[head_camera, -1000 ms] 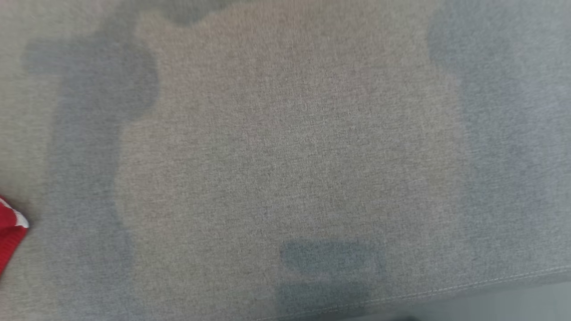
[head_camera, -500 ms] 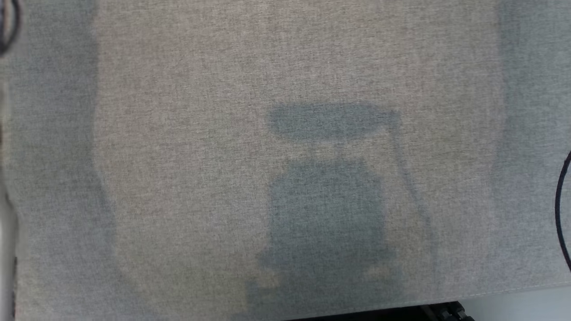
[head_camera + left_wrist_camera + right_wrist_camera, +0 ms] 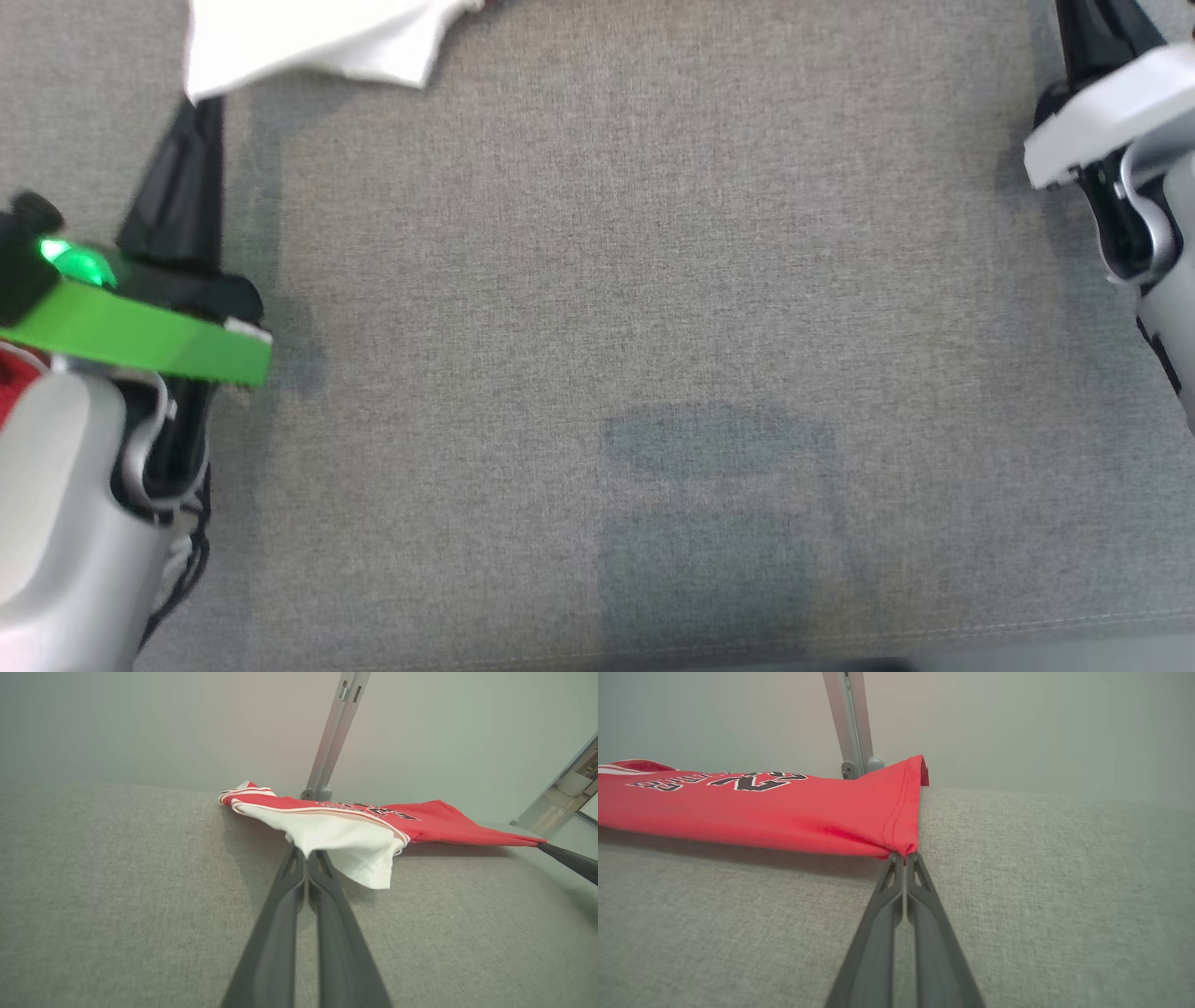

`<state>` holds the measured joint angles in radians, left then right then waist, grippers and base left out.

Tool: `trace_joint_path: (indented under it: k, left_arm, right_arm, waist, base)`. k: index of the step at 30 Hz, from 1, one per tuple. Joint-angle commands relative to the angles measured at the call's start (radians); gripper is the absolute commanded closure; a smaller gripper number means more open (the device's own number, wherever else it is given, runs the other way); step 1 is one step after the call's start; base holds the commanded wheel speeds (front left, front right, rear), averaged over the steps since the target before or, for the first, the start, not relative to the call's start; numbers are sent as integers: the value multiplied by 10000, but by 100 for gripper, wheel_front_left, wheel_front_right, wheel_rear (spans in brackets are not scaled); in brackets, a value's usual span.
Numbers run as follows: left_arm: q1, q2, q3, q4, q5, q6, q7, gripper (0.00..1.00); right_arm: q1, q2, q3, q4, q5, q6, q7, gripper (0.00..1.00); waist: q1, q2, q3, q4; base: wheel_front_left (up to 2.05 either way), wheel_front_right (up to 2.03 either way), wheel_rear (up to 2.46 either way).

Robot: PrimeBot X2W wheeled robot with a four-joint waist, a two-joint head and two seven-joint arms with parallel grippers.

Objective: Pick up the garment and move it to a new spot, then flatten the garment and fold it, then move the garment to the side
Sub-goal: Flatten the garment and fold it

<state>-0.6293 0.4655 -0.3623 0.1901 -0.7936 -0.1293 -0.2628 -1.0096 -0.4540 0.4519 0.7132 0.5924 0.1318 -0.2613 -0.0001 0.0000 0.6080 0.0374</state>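
Observation:
The garment [image 3: 434,821] is a red jersey with black lettering and a white part. It is stretched just above the grey cushioned surface [image 3: 597,280] between both grippers. My left gripper [image 3: 308,851] is shut on the white part, which droops over its tips. My right gripper [image 3: 904,855] is shut on the red hem corner [image 3: 901,812]. In the head view the white cloth [image 3: 317,37] lies at the top left over the left gripper [image 3: 201,107]. The right gripper [image 3: 1088,37] stands at the top right, its tips cut off by the edge.
A metal post [image 3: 334,732] rises behind the surface against a plain wall. The surface's front seam [image 3: 934,625] runs along the bottom of the head view. A green band [image 3: 140,331] wraps my left wrist.
The head camera has shifted: the earlier pictures held blurred grey fabric and shadows, and now both arms and the white cloth are in the picture. The garment moved, but which way cannot be told.

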Motion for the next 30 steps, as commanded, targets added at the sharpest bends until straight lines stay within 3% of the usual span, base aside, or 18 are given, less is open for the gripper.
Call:
trace_joint_path:
  k: [1,10,22,30]
  left_arm:
    - [726,264,-215,-276,-341,-20,17,100]
    - [3242,891,-595,-1390,-933,86,351,100]
    - [5886,1351,-1159,-3161,-1230,949,973,100]
    - [6982,1694,-1183,-4303,-1636,1310,1332,100]
  right_arm:
    - [760,-410,-63,-320,395,-21,-25,100]
    - [3706,-948,-291,-1272,100,-23,-24,100]
    - [6532,-1165,-714,-2424,-514,-21,-25,100]
    - [8411,-1349,-1787,-3396,-864,-21,-25,100]
  waist:
    - [1,0,-1456,106]
    - [1,0,-2825,-115]
    - [1,0,-3766,-262]
    - [1,0,-3974,-146]
  base:
    - [0,0,0]
    - [0,0,0]
    - [0,0,0]
    - [0,0,0]
